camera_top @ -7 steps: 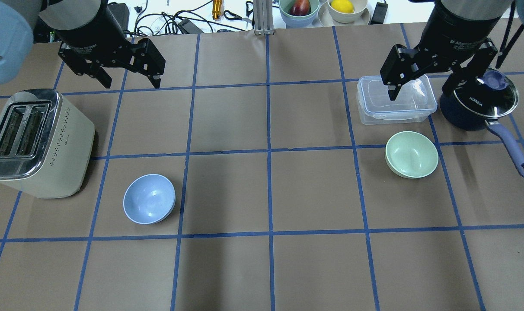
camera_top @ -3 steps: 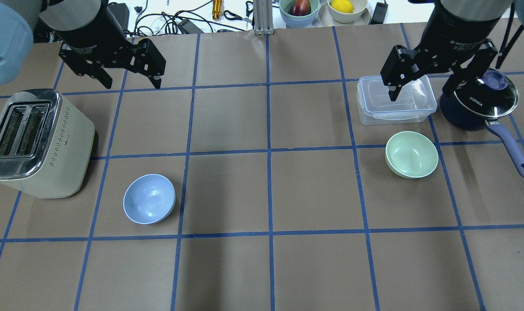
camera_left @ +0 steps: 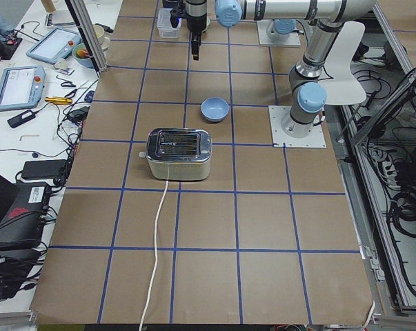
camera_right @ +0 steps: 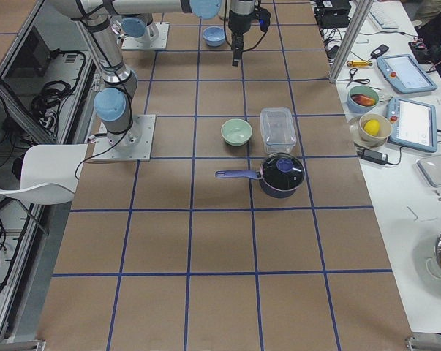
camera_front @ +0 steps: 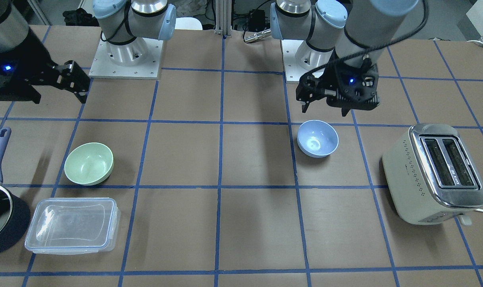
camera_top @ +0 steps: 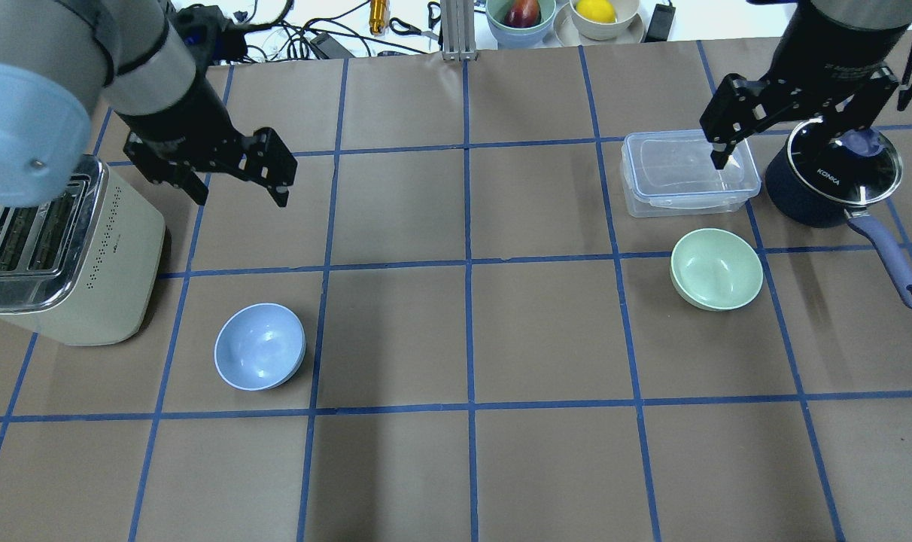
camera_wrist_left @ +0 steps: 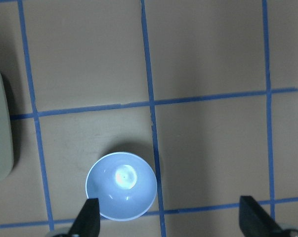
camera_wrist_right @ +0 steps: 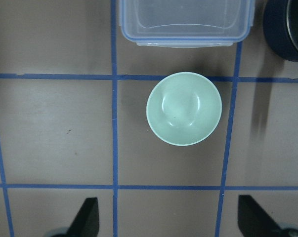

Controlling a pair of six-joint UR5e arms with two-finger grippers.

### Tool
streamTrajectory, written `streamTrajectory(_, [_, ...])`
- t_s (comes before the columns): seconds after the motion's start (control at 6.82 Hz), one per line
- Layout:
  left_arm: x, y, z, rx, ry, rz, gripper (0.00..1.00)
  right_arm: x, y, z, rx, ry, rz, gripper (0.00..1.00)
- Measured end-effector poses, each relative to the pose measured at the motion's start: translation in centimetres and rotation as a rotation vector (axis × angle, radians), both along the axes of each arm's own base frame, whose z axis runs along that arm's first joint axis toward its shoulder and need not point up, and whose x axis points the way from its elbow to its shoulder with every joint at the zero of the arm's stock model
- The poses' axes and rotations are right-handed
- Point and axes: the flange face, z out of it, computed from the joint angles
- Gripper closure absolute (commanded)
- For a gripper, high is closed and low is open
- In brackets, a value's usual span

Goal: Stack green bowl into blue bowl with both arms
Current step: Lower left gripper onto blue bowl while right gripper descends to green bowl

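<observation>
The green bowl (camera_top: 716, 269) sits upright and empty on the table's right side; it also shows in the front view (camera_front: 89, 164) and the right wrist view (camera_wrist_right: 184, 108). The blue bowl (camera_top: 259, 346) sits upright and empty on the left side, also in the front view (camera_front: 317, 138) and the left wrist view (camera_wrist_left: 121, 185). My left gripper (camera_top: 240, 197) is open and empty, high above the table and farther back than the blue bowl. My right gripper (camera_top: 776, 154) is open and empty, high above the table, about as far back as the green bowl.
A cream toaster (camera_top: 65, 248) stands left of the blue bowl. A clear plastic container (camera_top: 689, 175) and a navy saucepan with a lid and a handle (camera_top: 832, 181) sit just behind the green bowl. Bowls with fruit (camera_top: 521, 15) stand beyond the table's far edge.
My left gripper has moved nearer, towards the blue bowl. My right gripper has shifted to the right. Both stay open; the bowls have not moved.
</observation>
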Motion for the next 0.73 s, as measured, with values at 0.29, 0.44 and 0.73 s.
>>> streamTrajectory(0.29, [0.3, 3.3, -10.1, 0.039, -0.002, -0.006, 0.00, -9.1, -2.8, -5.6, 0.033, -0.024, -0.114, 0.00])
streamTrajectory(0.44, [0.4, 4.6, -13.3, 0.041, -0.005, 0.003, 0.00, -11.8, -3.8, -10.0, 0.036, -0.030, -0.152, 0.00])
streamTrajectory(0.73, [0.8, 6.4, -16.9, 0.082, -0.006, 0.026, 0.00, -13.1, -3.8, -18.7, 0.019, -0.035, -0.180, 0.00])
